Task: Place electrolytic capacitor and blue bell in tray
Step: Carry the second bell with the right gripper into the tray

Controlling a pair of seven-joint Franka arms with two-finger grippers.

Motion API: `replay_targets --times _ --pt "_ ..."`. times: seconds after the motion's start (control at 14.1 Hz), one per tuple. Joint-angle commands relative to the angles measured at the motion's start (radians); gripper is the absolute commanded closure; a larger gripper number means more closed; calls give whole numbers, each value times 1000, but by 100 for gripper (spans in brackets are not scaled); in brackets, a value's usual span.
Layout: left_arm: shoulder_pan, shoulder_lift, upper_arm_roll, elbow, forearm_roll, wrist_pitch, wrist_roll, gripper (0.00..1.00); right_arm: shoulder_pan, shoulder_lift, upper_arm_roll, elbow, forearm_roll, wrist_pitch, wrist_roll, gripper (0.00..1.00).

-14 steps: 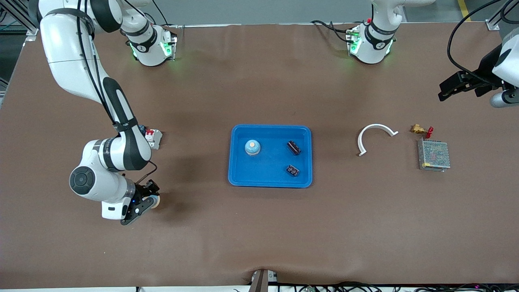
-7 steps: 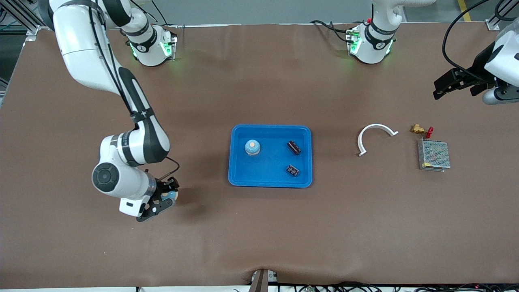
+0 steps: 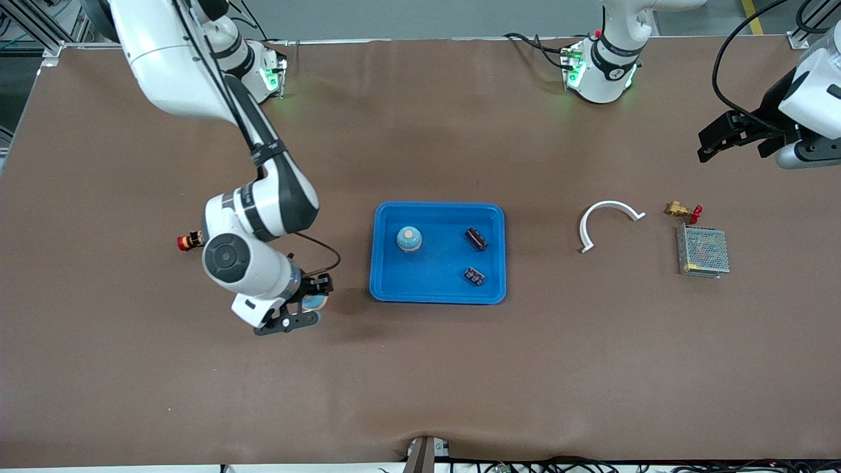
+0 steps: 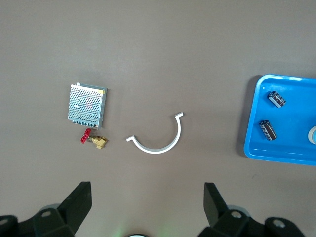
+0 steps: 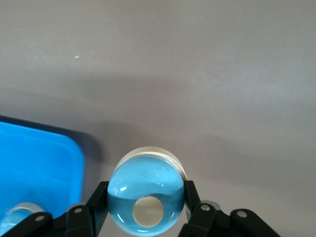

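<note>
The bright-blue tray point(image 3: 438, 289) lies mid-table. In it are a blue bell point(image 3: 409, 238) and two black electrolytic capacitors point(image 3: 476, 238) point(image 3: 474, 276). My right gripper point(image 3: 309, 303) is shut on a second blue bell point(image 5: 146, 197) and holds it over bare table just beside the tray's rim point(image 5: 74, 148), at the right arm's end. My left gripper point(image 3: 713, 144) is open and empty, held high over the left arm's end of the table. In the left wrist view its fingers point(image 4: 79, 197) stand wide apart, with the tray point(image 4: 291, 150) and capacitors point(image 4: 277, 98) off to one side.
A small red-capped button point(image 3: 189, 240) lies toward the right arm's end. Toward the left arm's end lie a white curved strip point(image 3: 608, 220), a brass valve with a red handle point(image 3: 682, 211) and a metal mesh box point(image 3: 703, 251).
My right arm has carried the bell across the table toward the tray. Its move uncovered the red-capped button. My left gripper has drifted slightly toward mid-table.
</note>
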Motion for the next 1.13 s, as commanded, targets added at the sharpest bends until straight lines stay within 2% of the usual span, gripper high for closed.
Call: replay_targets --times 0.0,0.42,1.06 --pt "-2 -27 4 -28 -15 17 7 0 73 -24 -8 -15 8 -2 179 47" --pt "7 -18 4 -19 -15 16 15 0 186 -13 -10 -14 3 88 416 47" --pt "4 -13 4 -16 -7 19 15 0 239 53 -17 -20 -9 203 486 47"
